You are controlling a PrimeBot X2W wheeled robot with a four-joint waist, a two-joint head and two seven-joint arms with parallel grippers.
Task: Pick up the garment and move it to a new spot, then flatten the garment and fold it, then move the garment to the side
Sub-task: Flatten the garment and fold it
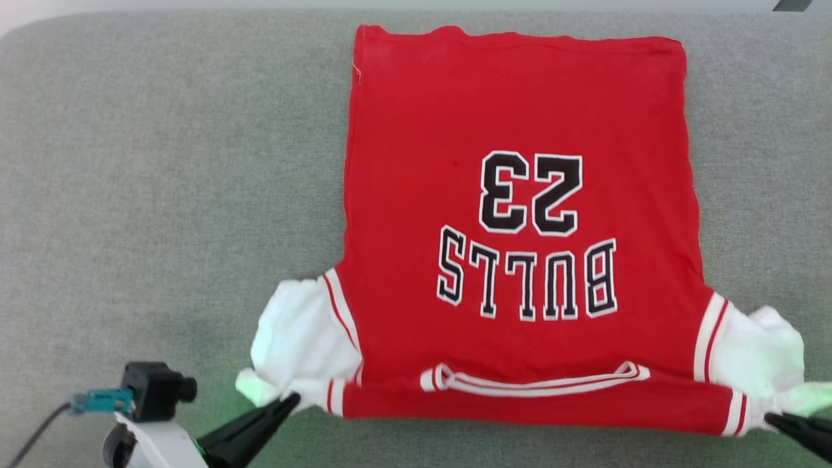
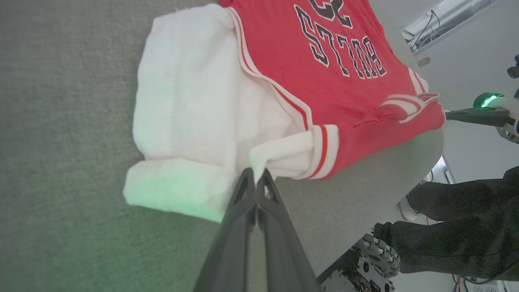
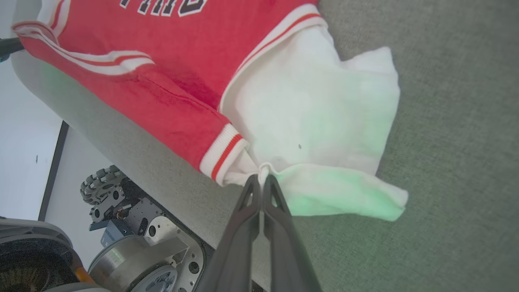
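Red garment [image 1: 520, 195] lies spread front-up on grey surface [image 1: 162, 195], collar toward the robot. At its 7 o'clock left end effector [image 1: 290, 401], at 5 o'clock right end effector [image 1: 773, 421], each pinched closed on a white sleeve corner. Flattening looks nearly done. The flattening next calls for laying both corners down toward 6 o'clock.
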